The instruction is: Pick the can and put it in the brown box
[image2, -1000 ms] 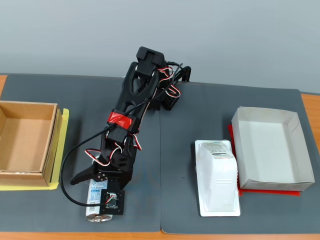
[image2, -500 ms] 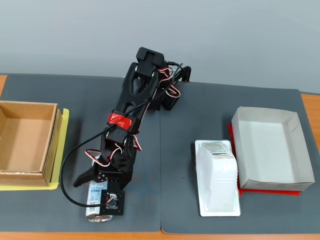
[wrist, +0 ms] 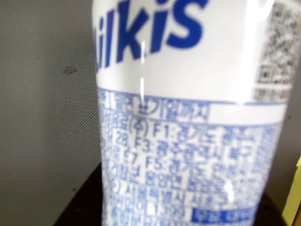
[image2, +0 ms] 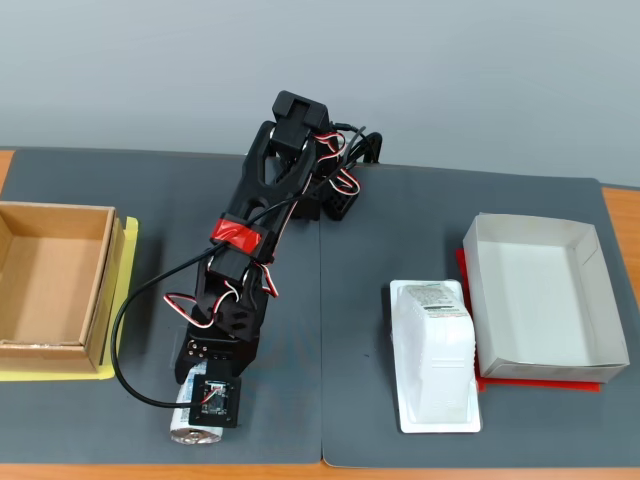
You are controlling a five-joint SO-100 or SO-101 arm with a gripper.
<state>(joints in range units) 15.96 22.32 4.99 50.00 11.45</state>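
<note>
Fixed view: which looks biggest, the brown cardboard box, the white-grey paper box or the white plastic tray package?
1. White-grey paper box
2. Brown cardboard box, cut off at the left edge
3. White plastic tray package

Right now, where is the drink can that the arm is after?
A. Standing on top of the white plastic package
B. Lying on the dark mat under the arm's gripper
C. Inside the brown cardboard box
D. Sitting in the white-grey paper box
B: in the fixed view the can lies on the dark mat under the gripper, while the brown box holds nothing.
</note>
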